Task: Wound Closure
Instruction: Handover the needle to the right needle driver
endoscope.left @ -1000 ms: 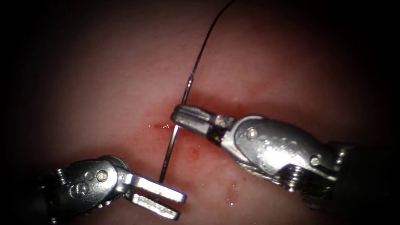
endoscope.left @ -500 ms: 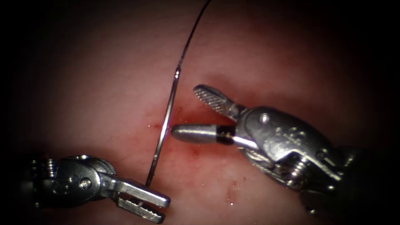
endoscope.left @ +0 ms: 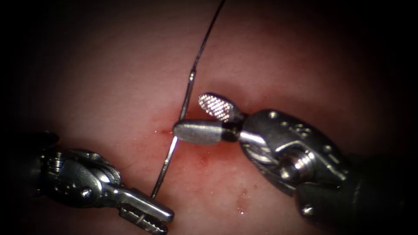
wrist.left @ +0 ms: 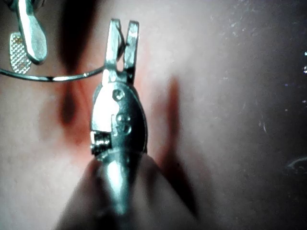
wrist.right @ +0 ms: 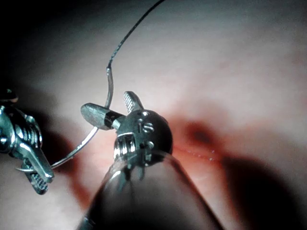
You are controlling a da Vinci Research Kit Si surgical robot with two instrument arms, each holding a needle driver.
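Endoscope view, needle (endoscope.left: pixel 174 143): a long shallow curve, its long axis running steeply from low on the left up to the right; the swaged end points up, the other end points down toward the left tool.
Needle position: above the tissue (endoscope.left: pixel 109 87), crossing the small red cut (endoscope.left: pixel 167 131); no part of it can be seen entering the tissue.
Thread (endoscope.left: pixel 208 32): leaves the needle's upper end and rises up and to the right into the dark.
Left tool (endoscope.left: pixel 152 212): jaws closed narrowly on the needle's lower end, close to the tip; whether the very tip sticks out past them cannot be told.
Right tool (endoscope.left: pixel 196 117): jaws spread wide, one toothed jaw lifted, the other lying level; the needle's middle sits between them, beside the lower jaw, not clamped. It holds nothing.
Red fluid (endoscope.left: pixel 201 162): staining the tissue around the cut and under the right tool.
Left wrist view: the left tool (wrist.left: pixel 122 36) grips the needle (wrist.left: pixel 72 76) near one end.
Right wrist view: the right tool (wrist.right: pixel 112 108) stands open around the needle (wrist.right: pixel 109 91), with the thread (wrist.right: pixel 134 28) trailing off.
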